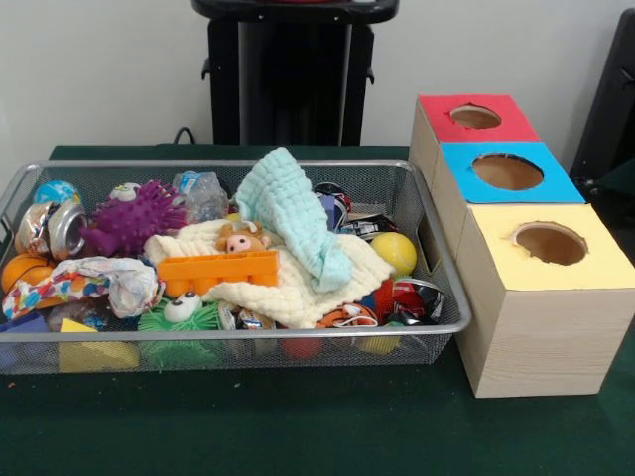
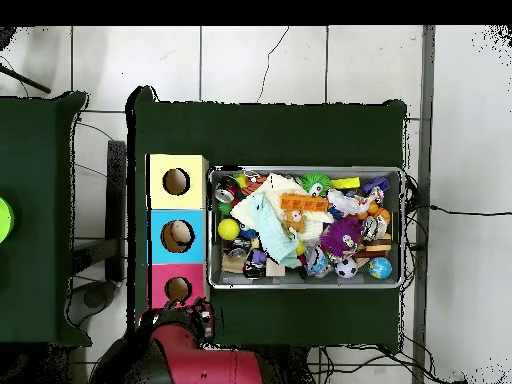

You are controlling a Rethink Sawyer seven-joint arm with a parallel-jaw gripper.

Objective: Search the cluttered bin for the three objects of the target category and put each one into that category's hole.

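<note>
The silver wire mesh bin (image 1: 437, 329) stands on the green table, full of toys; it also shows in the overhead view (image 2: 300, 285). A crumpled white wrapper with red, blue, orange and yellow blotches (image 1: 87, 284) lies at the bin's front left, on top of the pile; it also shows in the overhead view (image 2: 347, 205). A crinkly clear wrapper (image 1: 203, 194) lies at the back. A crushed shiny can lies at the left. The red arm (image 2: 195, 360) is drawn back beside the red box. Its gripper end (image 2: 203, 316) is a dark blur.
Three wooden boxes with round holes stand right of the bin: red top (image 1: 475, 118), blue top (image 1: 507, 173), yellow top (image 1: 549, 244). Two pale cloths (image 1: 298, 223) drape over the pile, beside an orange tray (image 1: 218, 270), a purple spiky ball (image 1: 134, 220) and a yellow ball (image 1: 395, 252).
</note>
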